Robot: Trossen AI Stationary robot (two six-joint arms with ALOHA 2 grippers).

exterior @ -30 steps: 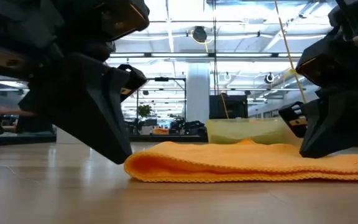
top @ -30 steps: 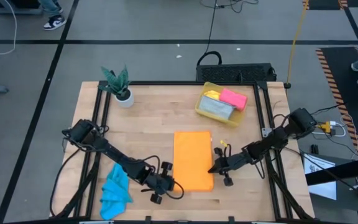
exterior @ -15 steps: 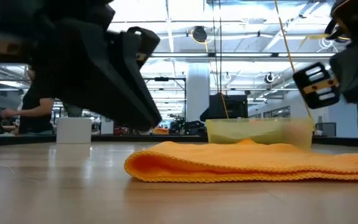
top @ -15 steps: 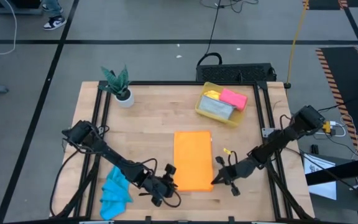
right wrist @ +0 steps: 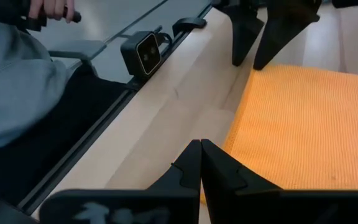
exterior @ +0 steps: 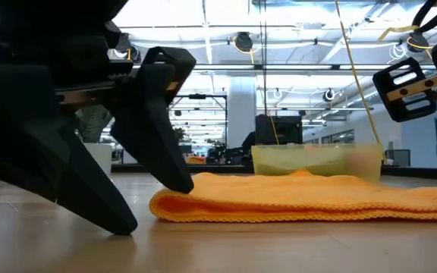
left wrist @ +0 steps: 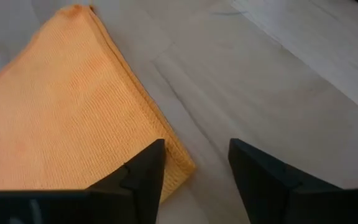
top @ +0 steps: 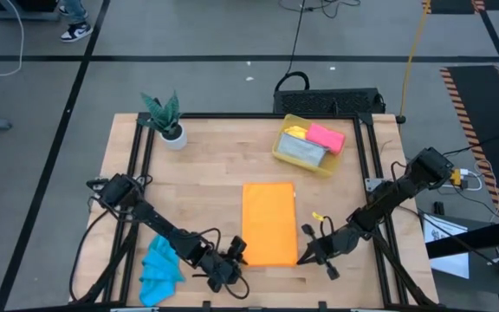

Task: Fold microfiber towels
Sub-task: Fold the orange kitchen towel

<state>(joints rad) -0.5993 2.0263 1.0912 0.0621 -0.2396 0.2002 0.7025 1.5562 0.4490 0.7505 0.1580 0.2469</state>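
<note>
Evidently soft and light, the folded orange towel [top: 269,223] lay flat mid-table, best pinched at a near corner, where the left gripper [top: 235,257] stood parted and empty and the right gripper [top: 306,256] shut, holding nothing.

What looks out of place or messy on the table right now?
Only the blue towel: it lies crumpled near the table's front left corner, unfolded. The orange towel lies flat in a neat folded rectangle, and the pink towel and the other cloths sit inside the yellow bin.
</note>
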